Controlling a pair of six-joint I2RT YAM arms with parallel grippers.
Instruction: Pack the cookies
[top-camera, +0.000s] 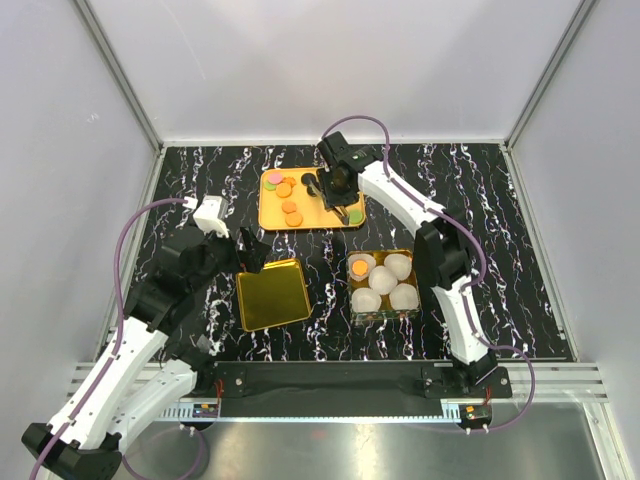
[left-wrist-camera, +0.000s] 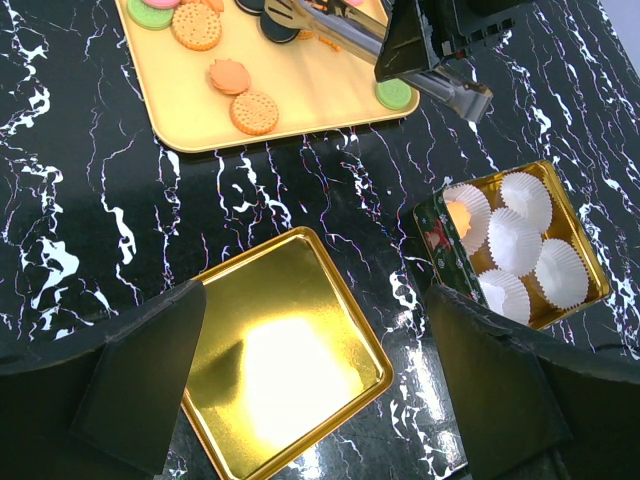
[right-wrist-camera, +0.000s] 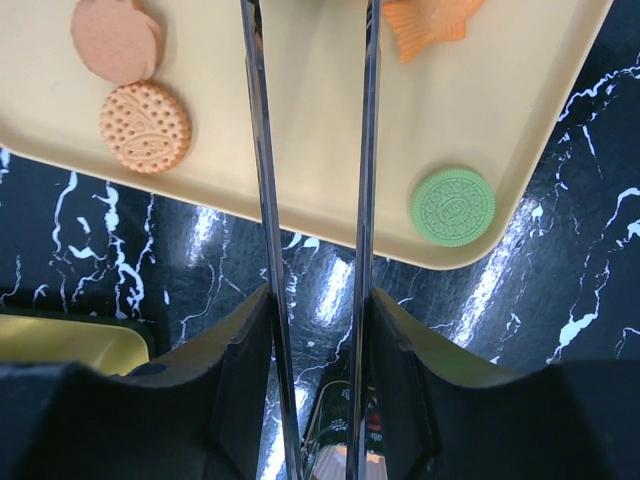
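— Cookies (top-camera: 290, 206) lie scattered on the yellow tray (top-camera: 322, 216) at the far middle of the bench (top-camera: 480, 200): mostly orange, with a few black, pink and green.

— Any near an edge?

— A green cookie (right-wrist-camera: 453, 206) sits just inside the tray's rounded near corner, close to the rim. One orange cookie (left-wrist-camera: 458, 213) is already in a paper cup (left-wrist-camera: 515, 240) inside the tin (left-wrist-camera: 436, 238).

— And the hands?

— The right hand (right-wrist-camera: 318, 350) is clenched on metal tongs (right-wrist-camera: 258, 150), which reach out over the tray with their two arms apart. The left hand (left-wrist-camera: 315, 330) is released, fingers spread wide, hovering by the far left corner of the gold lid (top-camera: 272, 294).

— Room to move?

— A strip of bare marbled bench separates tray, lid and tin. The tin stands just beside the right arm, and white walls close in the bench on the left, right and far sides.
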